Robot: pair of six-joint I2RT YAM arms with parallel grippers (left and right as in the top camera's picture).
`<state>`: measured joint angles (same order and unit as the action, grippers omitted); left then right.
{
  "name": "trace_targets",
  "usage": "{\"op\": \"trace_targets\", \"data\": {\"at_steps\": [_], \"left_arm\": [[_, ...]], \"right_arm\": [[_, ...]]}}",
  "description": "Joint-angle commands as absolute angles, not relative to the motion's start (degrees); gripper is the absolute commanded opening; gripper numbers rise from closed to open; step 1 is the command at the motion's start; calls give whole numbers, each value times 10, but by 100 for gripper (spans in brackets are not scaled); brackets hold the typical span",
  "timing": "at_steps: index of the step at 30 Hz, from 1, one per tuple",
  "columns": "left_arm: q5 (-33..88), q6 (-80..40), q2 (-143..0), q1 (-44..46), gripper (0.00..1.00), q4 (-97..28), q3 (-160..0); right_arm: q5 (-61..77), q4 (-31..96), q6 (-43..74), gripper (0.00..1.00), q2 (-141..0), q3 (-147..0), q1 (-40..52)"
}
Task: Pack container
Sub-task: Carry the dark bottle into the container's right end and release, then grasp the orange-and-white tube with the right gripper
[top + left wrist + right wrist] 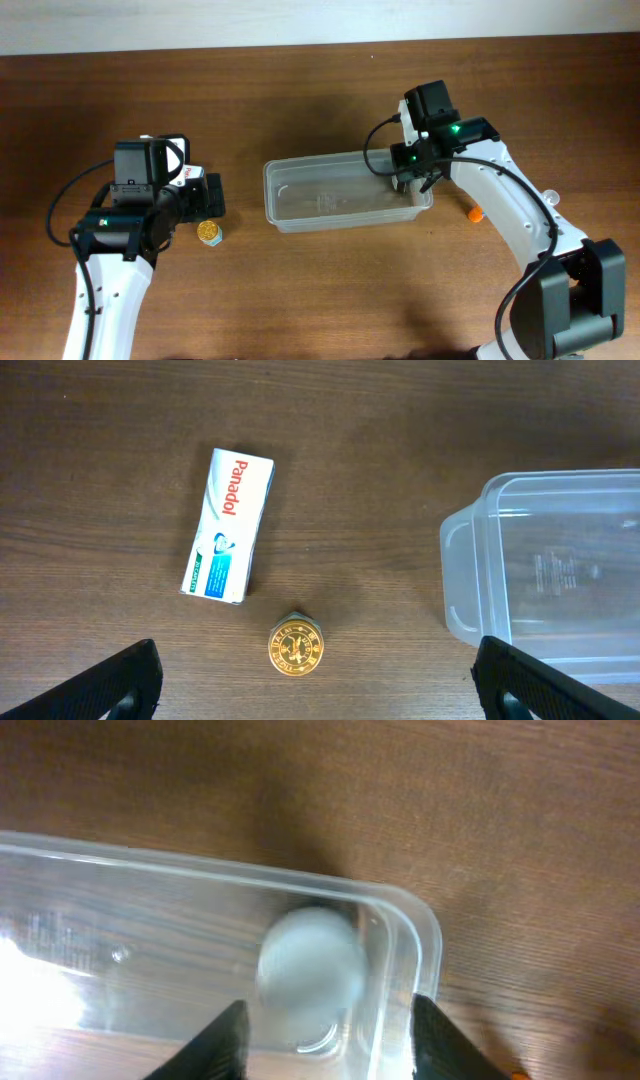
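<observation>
We see a clear plastic container [340, 195] lying mid-table between the two arms. It is a shallow rectangle with rounded corners and a raised rim, glossy, with the wood grain showing through its base. The table [300, 300] is dark brown wood with a fine streaked grain.

The right gripper [330, 1020] hangs over the container's right end with the arm bent at the elbow and its black fingers [225, 1040] parted. Between them, inside the container's corner, shows a pale round blurred shape [310, 965] that we cannot identify. A gap separates it from one finger.

The left gripper [205, 195] is poised left of the container, pointing down, jaws spread wide and holding nothing. Below it lie a flat white-and-blue cardboard Panadol box [228, 525] and — near it — a small round jar [296, 646] with a patterned gold lid. A small orange item [475, 213] rests right of the container.
</observation>
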<state>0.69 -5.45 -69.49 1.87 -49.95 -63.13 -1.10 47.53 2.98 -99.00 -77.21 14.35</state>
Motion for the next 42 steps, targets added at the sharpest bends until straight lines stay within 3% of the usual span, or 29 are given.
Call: {"op": "trace_targets", "data": {"at_steps": [1,8,13,18,34,38,42], "left_arm": [[13,-57,-695,21,100,-498,-644],[13,-57,-695,21,100,-498,-644],[13,-57,-695,21,100,-498,-644],[13,-57,-695,21,100,-498,-644],[13,-57,-695,21,100,-499,-644],[13,-57,-695,21,100,-501,-644],[13,-57,-695,21,100,-501,-644]], "right_arm": [[-21,475,35,49,-990,-772,146],[-50,552,67,59,-902,-855,135],[-81,632,115,70,-821,-883,56],[-46,733,103,70,-829,-871,-32],[-46,636,108,70,-975,-759,-53],[-48,632,111,66,-976,-759,-55],[-48,640,111,45,-977,-759,-68]]}}
